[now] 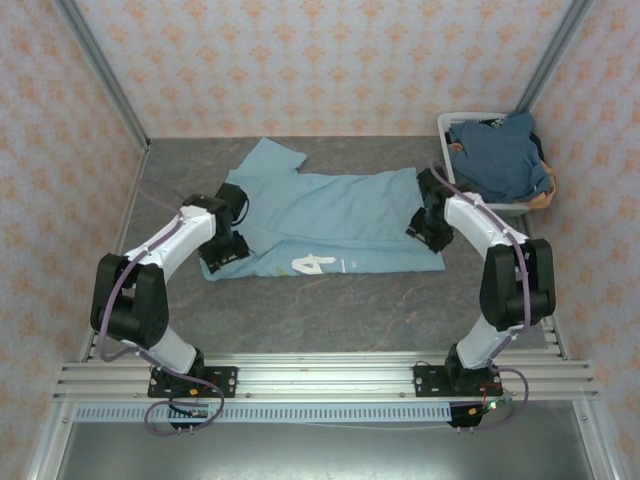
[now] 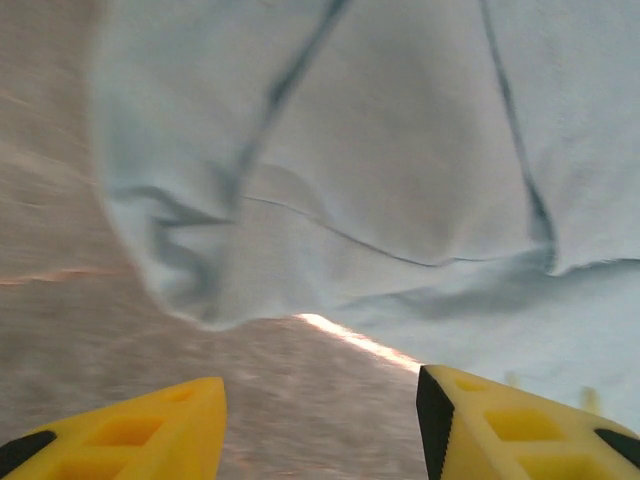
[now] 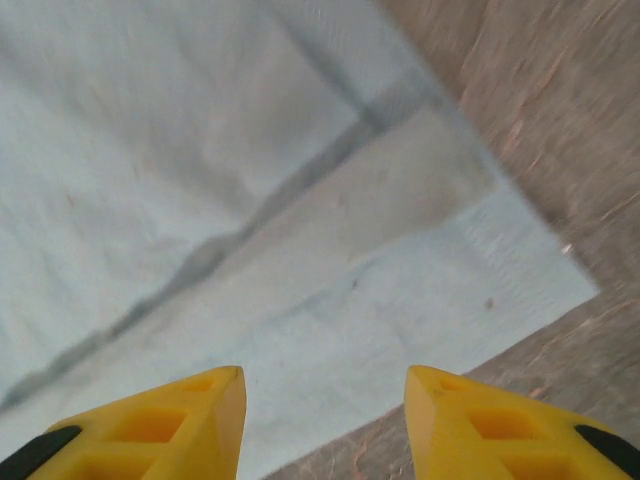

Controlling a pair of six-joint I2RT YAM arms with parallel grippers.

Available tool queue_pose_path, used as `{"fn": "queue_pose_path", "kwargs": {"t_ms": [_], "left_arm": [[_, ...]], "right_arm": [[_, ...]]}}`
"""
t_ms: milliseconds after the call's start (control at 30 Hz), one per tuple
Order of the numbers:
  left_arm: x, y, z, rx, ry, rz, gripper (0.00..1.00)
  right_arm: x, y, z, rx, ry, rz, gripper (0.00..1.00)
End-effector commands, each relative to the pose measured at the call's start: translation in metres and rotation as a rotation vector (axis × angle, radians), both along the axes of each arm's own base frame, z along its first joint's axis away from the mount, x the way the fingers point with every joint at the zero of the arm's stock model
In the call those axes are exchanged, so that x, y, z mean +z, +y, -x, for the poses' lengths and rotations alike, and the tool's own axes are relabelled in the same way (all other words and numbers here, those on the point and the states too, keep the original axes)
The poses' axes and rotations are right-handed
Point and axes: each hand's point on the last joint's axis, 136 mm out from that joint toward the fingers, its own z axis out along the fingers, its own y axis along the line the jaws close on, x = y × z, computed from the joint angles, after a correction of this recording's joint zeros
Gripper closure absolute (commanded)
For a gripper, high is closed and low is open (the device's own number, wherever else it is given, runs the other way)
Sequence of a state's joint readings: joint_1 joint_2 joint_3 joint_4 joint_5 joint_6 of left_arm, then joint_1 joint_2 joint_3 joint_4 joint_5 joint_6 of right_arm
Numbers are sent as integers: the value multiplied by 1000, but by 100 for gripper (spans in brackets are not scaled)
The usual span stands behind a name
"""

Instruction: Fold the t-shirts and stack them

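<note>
step: folding the light-blue t-shirt [image 1: 330,210], flat on the table [image 1: 330,310] | left gripper [image 2: 320,400] and right gripper [image 3: 325,400]: part open, empty, at its ends | next: likely pinch both ends, fold across

Left claw [image 2: 320,402] and right claw [image 3: 323,400], jaws apart.

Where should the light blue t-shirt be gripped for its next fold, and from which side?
Probably its two ends. The light blue t-shirt lies flat, lengthwise across the table: left gripper takes the bunched sleeve-end edge from the left, right gripper the hem corner from the right. Both edges lie just ahead of open jaws.
</note>
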State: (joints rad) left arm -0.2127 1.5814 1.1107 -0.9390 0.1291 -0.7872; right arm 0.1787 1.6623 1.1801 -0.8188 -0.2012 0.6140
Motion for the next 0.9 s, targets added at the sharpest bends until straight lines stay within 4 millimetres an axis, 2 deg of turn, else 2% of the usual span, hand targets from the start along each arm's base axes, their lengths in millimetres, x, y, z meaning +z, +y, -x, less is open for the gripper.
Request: {"fn": "queue_pose_path", "kwargs": {"t_ms": [0, 133, 367, 633, 867], "left_arm": [[6, -42, -36, 181, -136, 210, 46], [-1, -59, -51, 267, -152, 252, 46], [-35, -58, -57, 335, -67, 203, 50], [-36, -55, -75, 333, -97, 171, 60], [-36, -49, -75, 315, -94, 132, 68]], "right_arm": [[2, 17, -1, 44, -59, -76, 54], [2, 24, 3, 64, -68, -97, 54], [6, 26, 7, 67, -75, -110, 54], [5, 27, 11, 63, -73, -122, 54], [5, 29, 9, 62, -76, -132, 54]]}}
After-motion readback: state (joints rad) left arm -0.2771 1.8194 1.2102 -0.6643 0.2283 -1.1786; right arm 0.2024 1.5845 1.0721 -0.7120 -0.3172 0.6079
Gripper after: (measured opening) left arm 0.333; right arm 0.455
